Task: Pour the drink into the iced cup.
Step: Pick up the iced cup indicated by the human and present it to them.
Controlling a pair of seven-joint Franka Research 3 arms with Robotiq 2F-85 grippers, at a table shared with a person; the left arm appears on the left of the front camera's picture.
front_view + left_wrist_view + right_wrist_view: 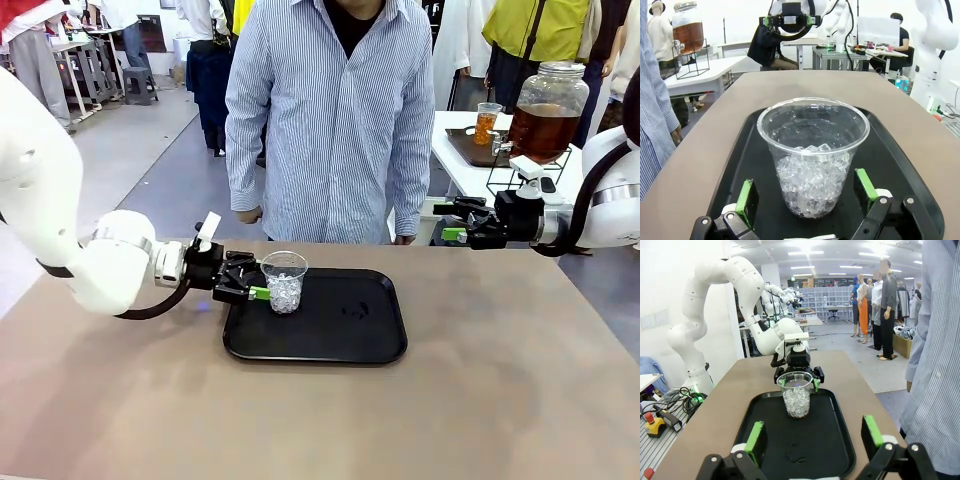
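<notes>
Cup (284, 282): clear plastic with ice cubes filling its lower part; it is standing upright on the left end of the tray.
Tray (350, 330): black and shallow; it is lying flat near the middle of the desk (500, 390).
Left hand (262, 280): it is reaching in level from the left, just above the tray, with its fingers spread and one green pad on each side of the cup. In the left wrist view a narrow gap is showing between each pad and the cup wall, so it is gripping nothing.
Right hand (445, 222): it is hanging in the air over the desk's far right side, well apart from the cup and pointing toward it, with fingers spread wide and empty.
Drink (543, 128): amber-brown; it is sitting in a big glass jar (555, 88) on a black wire stand (520, 172) on a white side desk (470, 175) behind, far from the cup.
Person (330, 120): wearing a striped shirt, is standing at the desk's far edge, just behind the tray.
</notes>
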